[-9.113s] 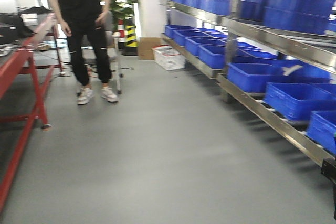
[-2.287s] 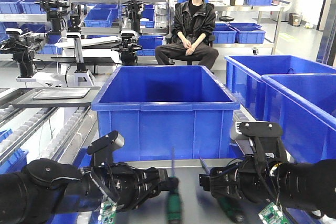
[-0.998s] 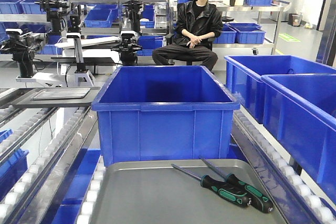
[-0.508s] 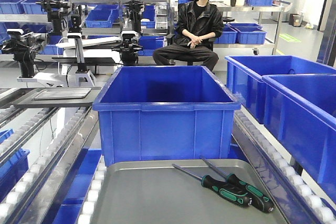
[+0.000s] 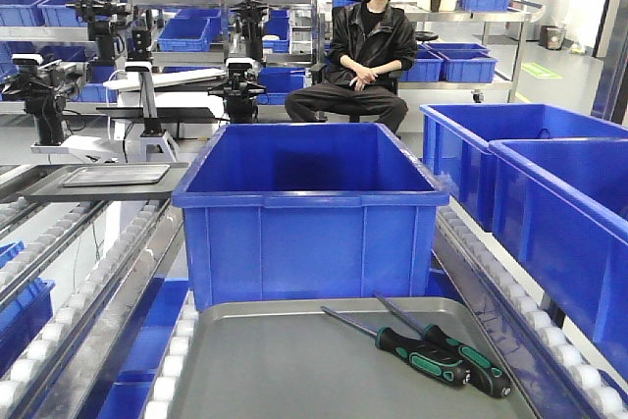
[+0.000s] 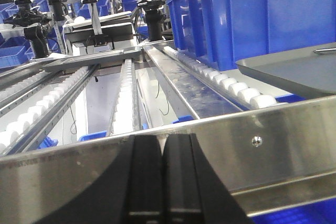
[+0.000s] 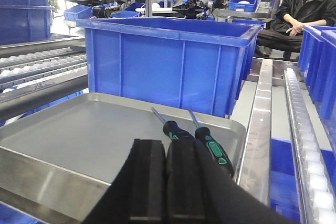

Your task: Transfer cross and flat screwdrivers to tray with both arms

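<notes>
Two screwdrivers with black and green handles lie side by side on the right part of the grey tray: one to the left, the other to the right, shafts pointing at the blue bin. The right wrist view shows them just beyond my right gripper, which is shut and empty at the tray's near rim. My left gripper is shut and empty, low in front of a steel rail, left of the tray. Neither arm appears in the front view.
A deep blue bin stands right behind the tray. More blue bins line the right side. Roller rails run on the left. A seated person and other robot arms are at the back.
Both arms, over the tray 2.3 s ago, have pulled back out of the front view, leaving both screwdrivers on the tray. Nothing on the tray has moved in the last second.
</notes>
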Tool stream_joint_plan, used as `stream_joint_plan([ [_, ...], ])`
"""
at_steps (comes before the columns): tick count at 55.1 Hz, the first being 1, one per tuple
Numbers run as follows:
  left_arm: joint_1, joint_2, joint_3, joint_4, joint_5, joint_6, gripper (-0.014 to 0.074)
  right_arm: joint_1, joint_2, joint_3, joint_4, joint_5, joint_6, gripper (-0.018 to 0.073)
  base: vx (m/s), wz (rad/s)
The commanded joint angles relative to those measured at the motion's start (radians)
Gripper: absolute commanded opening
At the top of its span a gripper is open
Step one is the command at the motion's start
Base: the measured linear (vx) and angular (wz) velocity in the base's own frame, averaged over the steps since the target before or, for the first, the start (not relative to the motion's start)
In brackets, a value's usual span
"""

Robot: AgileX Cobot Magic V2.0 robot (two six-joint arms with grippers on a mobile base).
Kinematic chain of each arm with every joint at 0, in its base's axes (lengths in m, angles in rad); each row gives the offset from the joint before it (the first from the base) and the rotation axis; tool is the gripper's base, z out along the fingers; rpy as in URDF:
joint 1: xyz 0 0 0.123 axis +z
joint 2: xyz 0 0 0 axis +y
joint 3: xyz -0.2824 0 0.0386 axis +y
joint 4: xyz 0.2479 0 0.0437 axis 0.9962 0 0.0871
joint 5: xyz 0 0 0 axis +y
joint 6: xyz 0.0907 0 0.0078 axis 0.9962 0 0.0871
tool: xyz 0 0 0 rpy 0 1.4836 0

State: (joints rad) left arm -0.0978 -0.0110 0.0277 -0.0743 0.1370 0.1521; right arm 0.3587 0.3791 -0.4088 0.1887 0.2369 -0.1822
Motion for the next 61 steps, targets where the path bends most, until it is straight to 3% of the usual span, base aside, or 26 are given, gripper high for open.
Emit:
stream_joint_plan([
  [1,0.0,-0.005,-0.026,-0.001,-0.069,-0.01,0.0003,-0.003,0.007,-0.03,0.001,-0.082,-0.005,-0.0008,0.0,0.0],
  [26,0.0,-0.005,-0.026,-0.001,-0.069,-0.01,0.0003,-0.003,0.006,-0.03,-0.001,-0.079,-0.005,-0.0008,0.0,0.0],
  [34,0.0,-0.005,-0.026,-0.001,-0.069,-0.01,0.0003,-0.005,-0.044,-0.019,-0.14,-0.078,0.025,-0.0008,0.0,0.0],
  [41,0.0,-0.005,-0.026,-0.001,-0.069,-0.01,0.0003,-0.096,-0.128,0.095,-0.277,-0.154,0.169,-0.0008,0.0,0.0],
  [48,0.0,-0.005,-0.026,-0.001,-0.069,-0.01,0.0003,-0.211,-0.225,0.291,-0.313,-0.257,0.288,-0.0008,0.0,0.0],
  [54,0.0,-0.005,-0.026,-0.001,-0.069,-0.01,0.0003,-0.255,-0.305,0.44,-0.31,-0.366,0.316,-0.0008,0.0,0.0],
  [61,0.0,-0.005,-0.026,-0.001,-0.068,-0.01,0.0003,-0.259,-0.396,0.447,-0.308,-0.273,0.318,-0.0008,0.0,0.0],
])
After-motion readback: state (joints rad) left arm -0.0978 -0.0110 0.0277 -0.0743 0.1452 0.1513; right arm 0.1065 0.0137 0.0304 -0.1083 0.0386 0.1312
